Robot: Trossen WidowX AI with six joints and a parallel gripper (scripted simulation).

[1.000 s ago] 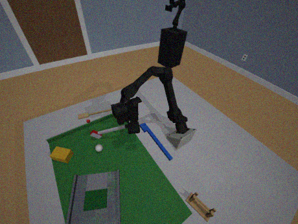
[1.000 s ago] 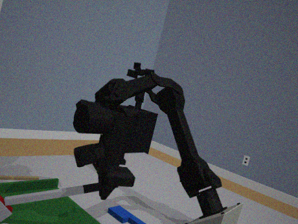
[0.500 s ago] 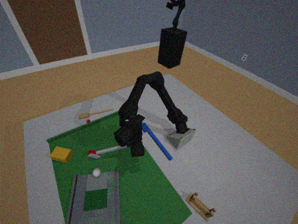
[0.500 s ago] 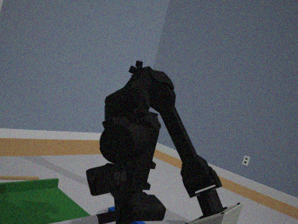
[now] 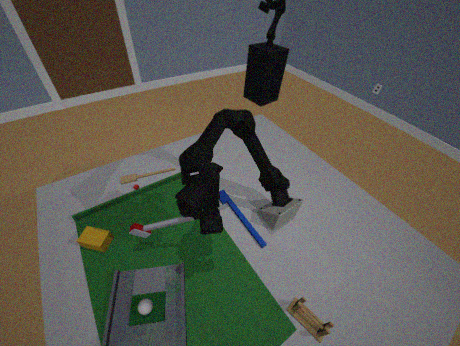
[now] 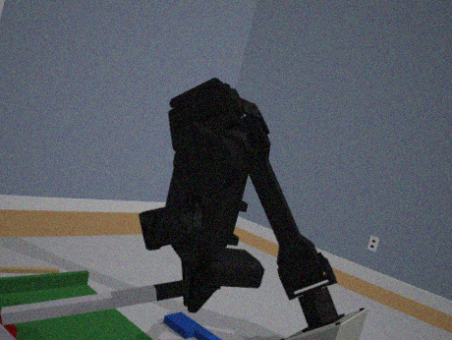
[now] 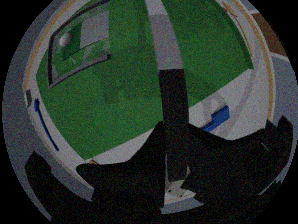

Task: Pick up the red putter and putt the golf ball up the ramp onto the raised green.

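Observation:
The red putter has a grey shaft, a dark grip and a red and white head. My gripper is shut on its dark grip, above the edge of the green mat. The head hangs over the mat, between gripper and yellow block. The white golf ball is on the raised green, a dark green square within the grey ramp. A single frame does not show whether it moves.
A blue stick lies beside the mat, near the arm's base. A yellow block sits at the mat's left edge. A wooden stick and small red ball lie behind; a wooden rack is front right.

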